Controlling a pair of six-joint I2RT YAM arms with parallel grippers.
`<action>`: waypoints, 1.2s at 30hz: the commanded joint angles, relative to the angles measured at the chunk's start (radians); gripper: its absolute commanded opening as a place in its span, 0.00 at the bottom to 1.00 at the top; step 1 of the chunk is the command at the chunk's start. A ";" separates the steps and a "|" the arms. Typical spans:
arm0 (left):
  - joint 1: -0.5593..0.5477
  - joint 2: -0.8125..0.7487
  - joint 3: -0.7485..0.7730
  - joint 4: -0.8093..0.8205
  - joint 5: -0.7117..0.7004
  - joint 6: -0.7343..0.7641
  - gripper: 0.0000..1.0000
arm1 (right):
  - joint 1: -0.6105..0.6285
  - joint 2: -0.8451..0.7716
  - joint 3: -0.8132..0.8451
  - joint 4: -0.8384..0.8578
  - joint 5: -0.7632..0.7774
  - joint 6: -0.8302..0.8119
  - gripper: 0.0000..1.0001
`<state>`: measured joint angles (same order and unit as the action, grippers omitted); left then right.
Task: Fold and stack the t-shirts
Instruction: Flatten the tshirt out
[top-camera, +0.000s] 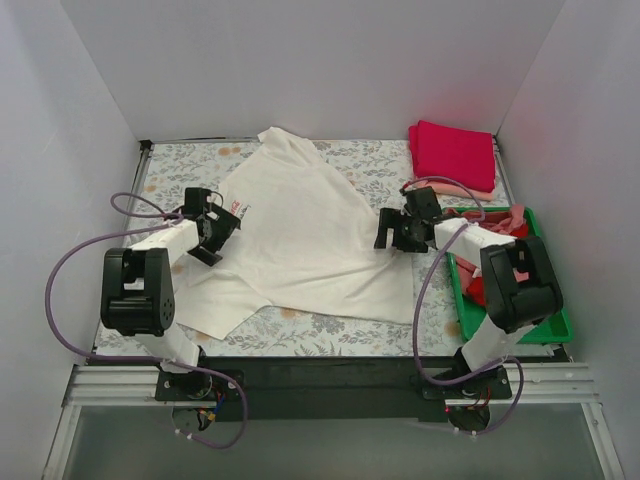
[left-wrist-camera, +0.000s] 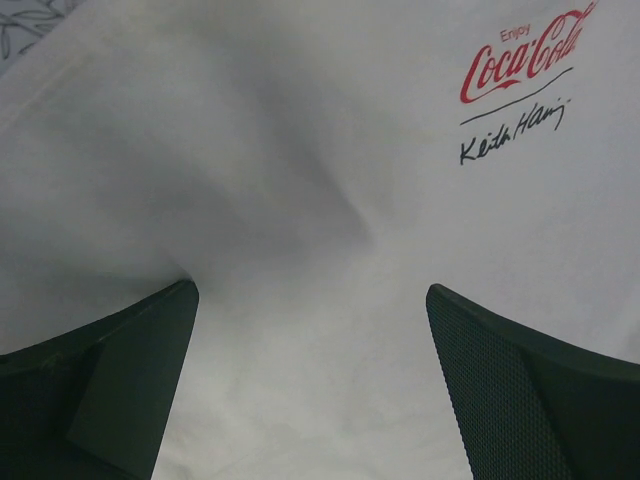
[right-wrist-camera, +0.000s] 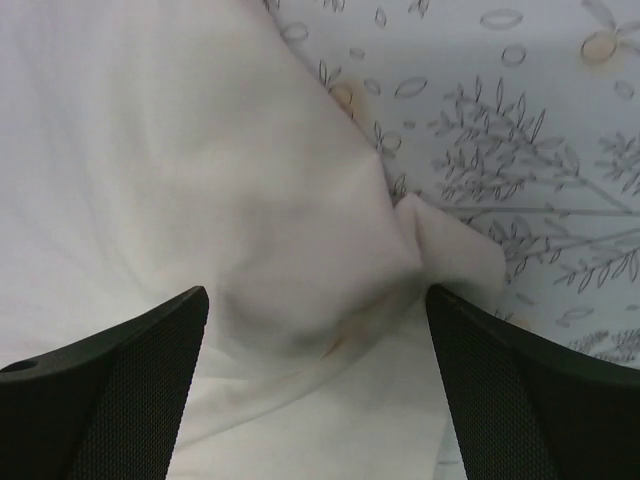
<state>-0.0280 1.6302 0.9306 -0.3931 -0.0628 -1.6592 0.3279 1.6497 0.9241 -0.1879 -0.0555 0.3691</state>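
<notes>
A cream-white t-shirt (top-camera: 300, 235) with a red logo print (left-wrist-camera: 525, 55) lies spread and rumpled over the middle of the table. My left gripper (top-camera: 222, 228) hangs open over its left side, just below the logo, jaws wide apart above plain cloth (left-wrist-camera: 310, 330). My right gripper (top-camera: 395, 232) hangs open over the shirt's right edge, where a fold of cloth (right-wrist-camera: 330, 290) bulges between the jaws. A folded magenta shirt (top-camera: 453, 152) lies on a pale pink one (top-camera: 470, 190) at the back right. Red and dusty-pink shirts (top-camera: 500, 222) lie in the tray.
A green plastic tray (top-camera: 560, 325) sits at the right edge of the table, partly under my right arm. The floral tablecloth (top-camera: 180, 165) covers the table; it also shows in the right wrist view (right-wrist-camera: 520, 130). White walls close in on three sides.
</notes>
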 joint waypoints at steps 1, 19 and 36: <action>0.003 0.072 0.069 0.007 0.014 0.036 0.98 | -0.071 0.135 0.092 0.042 -0.038 -0.029 0.96; 0.002 0.448 0.591 -0.061 0.061 0.153 0.98 | -0.167 0.484 0.768 -0.107 -0.027 -0.196 0.96; -0.009 -0.534 -0.260 -0.216 -0.100 -0.146 0.98 | -0.179 -0.439 -0.129 0.106 0.063 0.181 0.98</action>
<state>-0.0303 1.2072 0.7982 -0.5167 -0.1284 -1.6917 0.1566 1.3056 0.9485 -0.1528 0.0006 0.4179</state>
